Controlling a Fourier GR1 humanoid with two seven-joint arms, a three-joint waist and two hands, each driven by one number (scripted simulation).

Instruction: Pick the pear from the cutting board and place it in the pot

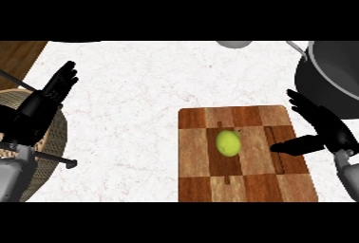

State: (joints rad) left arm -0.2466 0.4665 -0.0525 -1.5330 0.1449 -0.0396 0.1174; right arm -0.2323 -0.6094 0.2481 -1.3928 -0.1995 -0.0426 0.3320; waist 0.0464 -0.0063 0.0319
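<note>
A green pear (228, 143) lies near the middle of the checkered wooden cutting board (242, 187). My right hand (325, 130) hovers open over the board's right edge, fingers straight and thumb pointing left toward the pear, a short gap apart from it. The dark pot (329, 71) stands at the upper right, partly cut off by the view's edge. My left hand (42, 102) rests open at the far left, fingers up.
A woven basket (51, 142) with a dark utensil sits under my left forearm at the left edge. A grey rounded object (235, 44) shows at the top edge. White marbled counter (140, 95) spreads between the hands; wood shows at the top left corner.
</note>
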